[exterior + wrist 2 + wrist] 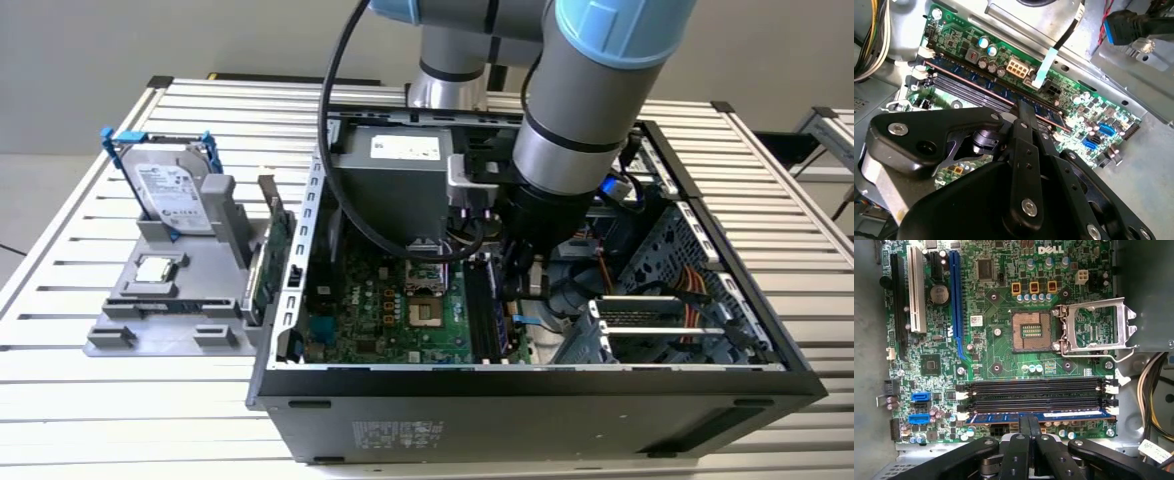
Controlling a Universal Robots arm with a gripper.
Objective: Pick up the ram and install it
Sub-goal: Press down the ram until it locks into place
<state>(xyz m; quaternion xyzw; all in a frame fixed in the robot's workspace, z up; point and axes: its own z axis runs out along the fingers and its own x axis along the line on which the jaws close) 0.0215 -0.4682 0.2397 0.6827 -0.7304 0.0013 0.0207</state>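
Observation:
The ram (1064, 415) is a long thin strip with a blue top edge. It stands in the memory slot of the motherboard (999, 355) closest to my fingers, and it also runs across the second wrist view as the ram (979, 82). My gripper (1029, 421) is shut, its two black fingers pressed side by side, with the tips resting on the middle of the ram's top edge. The second wrist view shows the gripper (1021, 106) meeting the stick from above. In the exterior view the gripper (525, 288) reaches down inside the open computer case (534, 385).
Three empty black memory slots (1034, 387) lie beside the ram, then the open CPU socket (1031, 331). Cables (627, 280) and a drive cage crowd the case's right. Outside, a grey fixture (120, 330) holds a hard drive (174, 190), a silver chip (158, 268) and a green card (274, 250).

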